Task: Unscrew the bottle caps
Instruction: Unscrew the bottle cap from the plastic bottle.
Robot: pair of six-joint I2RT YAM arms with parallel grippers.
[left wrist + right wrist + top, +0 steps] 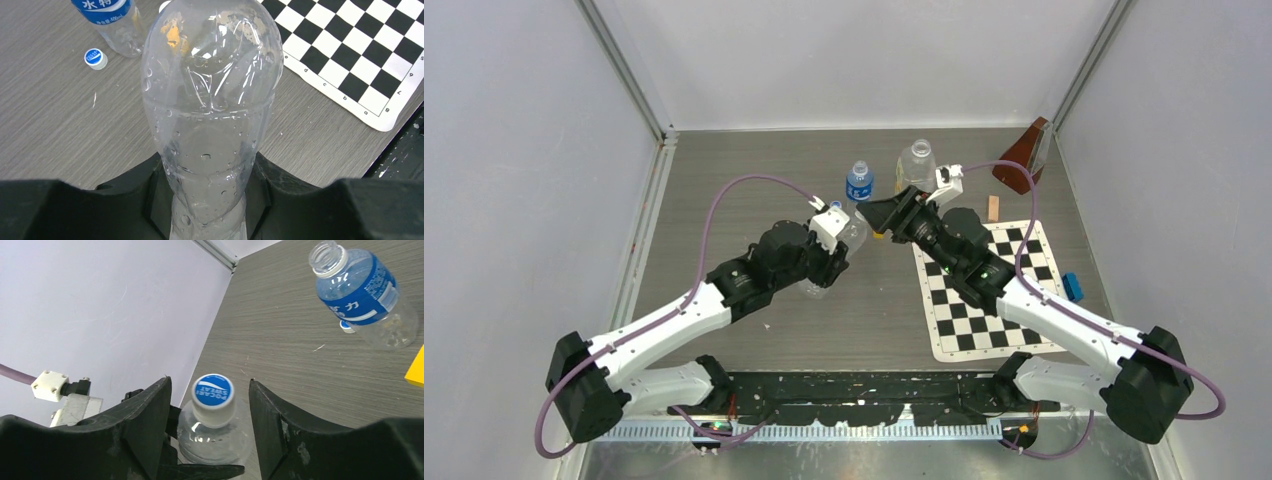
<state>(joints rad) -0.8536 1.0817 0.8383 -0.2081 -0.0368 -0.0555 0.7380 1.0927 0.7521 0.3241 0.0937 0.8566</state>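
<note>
Bottle cap (213,396), blue top, white sides, on bottle (212,444)

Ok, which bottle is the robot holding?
The unlabelled clear bottle, clamped in the left gripper. The blue-labelled bottle and the orange-labelled bottle stand on the table, untouched.

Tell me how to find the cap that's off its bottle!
From the checkerboard mat, look left to the open blue-labelled bottle. The loose cap lies on the table beside it. It lies alone, blue-topped; the other cap sits on the clear bottle.
</note>
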